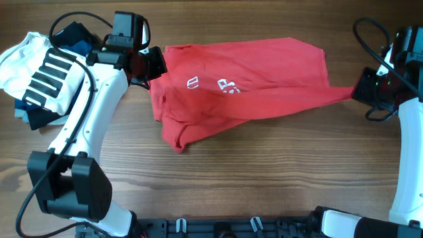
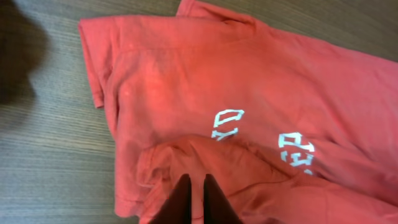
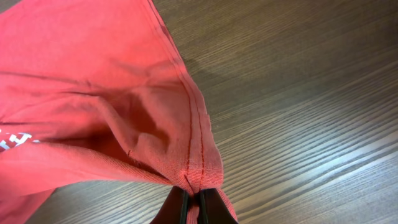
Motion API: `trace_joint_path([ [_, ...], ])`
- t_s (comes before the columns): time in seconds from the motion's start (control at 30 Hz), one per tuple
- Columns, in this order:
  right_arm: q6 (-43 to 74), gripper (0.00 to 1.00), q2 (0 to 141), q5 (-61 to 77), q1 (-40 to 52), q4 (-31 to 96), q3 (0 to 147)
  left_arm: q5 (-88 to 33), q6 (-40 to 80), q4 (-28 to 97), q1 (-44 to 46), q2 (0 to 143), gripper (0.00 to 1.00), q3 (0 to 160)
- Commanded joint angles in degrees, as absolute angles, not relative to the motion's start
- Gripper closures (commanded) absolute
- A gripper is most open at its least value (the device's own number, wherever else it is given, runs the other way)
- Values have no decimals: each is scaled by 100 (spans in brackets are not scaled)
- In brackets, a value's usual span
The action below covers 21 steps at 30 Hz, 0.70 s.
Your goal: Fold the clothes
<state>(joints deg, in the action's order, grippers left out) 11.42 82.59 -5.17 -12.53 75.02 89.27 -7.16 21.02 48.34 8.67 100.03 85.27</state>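
**Red shirt spread between your two tools**

The red T-shirt [image 1: 264, 73] lies crumpled across the middle of the desk [image 1: 277, 178]. Its white lettering [image 1: 228, 85] faces up and its lower left part is bunched. Your right tool [image 3: 199, 208] is pinching a seamed corner, which runs out toward the right edge as a thin tail. Your left tool [image 2: 196, 186] sits over the shirt's left side with its fingers nearly pressed together. No cloth is caught between them. A white striped garment [image 1: 39, 73] on a dark pile lies far left, apart from the shirt.
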Motion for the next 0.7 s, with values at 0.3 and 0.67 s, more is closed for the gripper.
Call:
trace_joint_path([
  [0.3, 1052, 96, 8152, -596, -1282, 7537, 8879, -849, 2036, 4978, 965, 10932, 25, 8490],
  [0.67, 1063, 96, 8152, -596, -1282, 7550, 8879, -1328, 2038, 5081, 1052, 11273, 36, 8337],
])
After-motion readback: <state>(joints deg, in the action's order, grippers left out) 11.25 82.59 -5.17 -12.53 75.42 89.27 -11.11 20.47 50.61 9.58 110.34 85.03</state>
